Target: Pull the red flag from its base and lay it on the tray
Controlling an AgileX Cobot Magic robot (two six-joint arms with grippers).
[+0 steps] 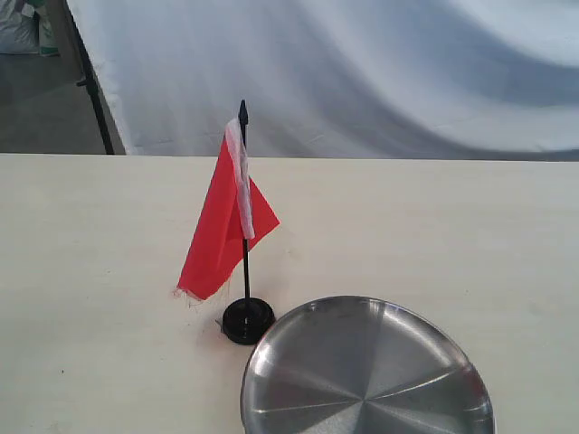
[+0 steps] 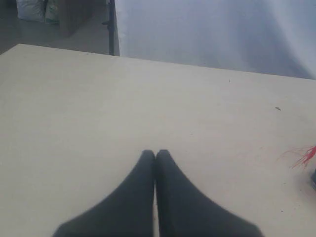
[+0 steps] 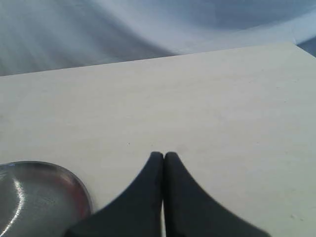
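Foreground: pale cream tabletop [image 1: 434, 226], matte, faint grain. Behind far edge: white draped cloth backdrop [image 1: 362, 72], soft folds. At backdrop's left edge: thin black stand pole [image 1: 94, 99], slanted. Top-left corner: white sack [image 1: 16, 27] on grey floor [image 1: 45, 113].

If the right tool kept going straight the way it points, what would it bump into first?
Probably nothing soon. The right tool points out over the table; the tray sits off to one side. Past the far edge hangs a white cloth, but how far is unclear.
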